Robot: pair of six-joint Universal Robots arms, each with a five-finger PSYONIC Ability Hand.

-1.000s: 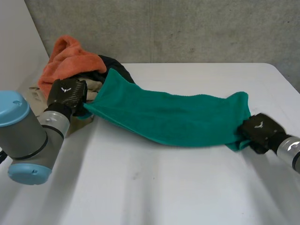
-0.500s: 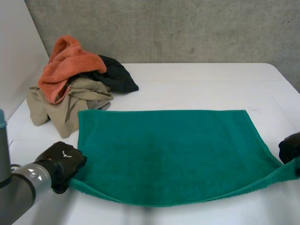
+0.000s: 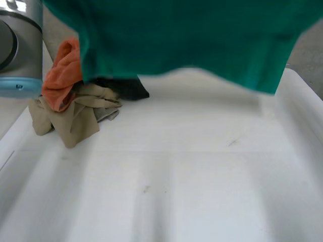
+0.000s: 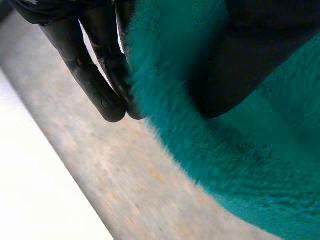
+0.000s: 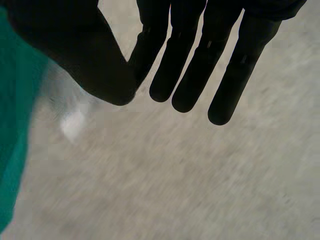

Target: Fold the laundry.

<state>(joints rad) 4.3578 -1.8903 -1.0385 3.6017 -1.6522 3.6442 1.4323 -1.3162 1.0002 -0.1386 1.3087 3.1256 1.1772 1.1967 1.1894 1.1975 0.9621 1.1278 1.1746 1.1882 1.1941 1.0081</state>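
Left hand (image 4: 95,65) has the green towel (image 4: 240,165). On its own wrist camera I see the straight black fingers (image 4: 87,80) lying against the fluffy edge. A dark part of the hand sits on the other side of the fold, so the cloth is nipped between them.

Right hand (image 5: 75,45), on its wrist camera: fingers (image 5: 235,65) straight and side by side, thumb out, nothing between them, so it's released. A strip of the towel hangs just beside the thumb's outer side; I can't tell whether they touch.

The head camera gives me what neither wrist view does. The towel is up in the air, well clear of the table and spread wide. Its lower edge is uneven, and one corner droops lower on the right hand's side. The left arm (image 3: 20,50) rises next to the towel's edge on its own side.

Below the towel on the left hand's side is the pile. An orange towel (image 3: 60,75) lies on top, with a beige garment (image 3: 75,113) sprawled under it, nearer the robot. A black garment (image 3: 123,88) sits at the back, toward the middle. All three lie on the white table (image 3: 192,176), apart from the lifted towel.
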